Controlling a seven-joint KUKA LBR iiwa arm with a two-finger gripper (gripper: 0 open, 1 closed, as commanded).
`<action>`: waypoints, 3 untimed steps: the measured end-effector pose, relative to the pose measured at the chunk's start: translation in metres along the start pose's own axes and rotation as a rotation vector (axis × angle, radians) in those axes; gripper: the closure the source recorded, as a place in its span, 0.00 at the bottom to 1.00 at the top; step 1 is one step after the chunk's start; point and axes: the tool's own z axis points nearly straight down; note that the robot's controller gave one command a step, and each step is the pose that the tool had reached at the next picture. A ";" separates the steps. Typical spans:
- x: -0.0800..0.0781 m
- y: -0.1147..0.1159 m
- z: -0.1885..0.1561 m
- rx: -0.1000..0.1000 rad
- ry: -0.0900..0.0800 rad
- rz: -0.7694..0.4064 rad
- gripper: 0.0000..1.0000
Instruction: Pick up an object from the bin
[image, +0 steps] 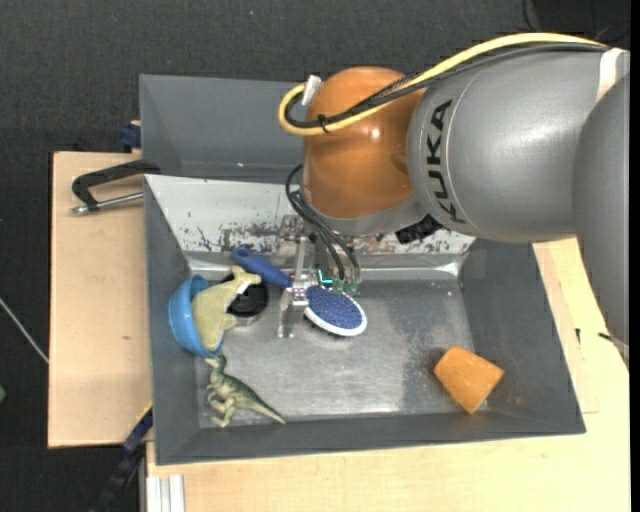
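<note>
My gripper (290, 312) hangs under the arm's orange cover, low over the middle of the bin, a little toward the back wall. Right beside it on its right lies a blue oval pad with a white rim (336, 314), close to or touching it. To its left lie a small black round thing (247, 301) and a blue stick-like handle (262, 266) that points toward the back wall. Nothing shows clearly held.
At the left wall a blue cup (183, 316) lies on its side with a pale yellowish floppy piece (214, 314) against it. A green toy dinosaur (234, 396) lies at the front left. An orange wedge (467, 378) sits front right.
</note>
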 end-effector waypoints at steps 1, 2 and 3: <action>-0.012 -0.071 0.127 -0.006 -0.014 0.282 0.00; 0.009 -0.063 0.098 -0.003 -0.008 0.510 0.00; 0.010 -0.077 0.091 -0.004 -0.010 0.746 0.00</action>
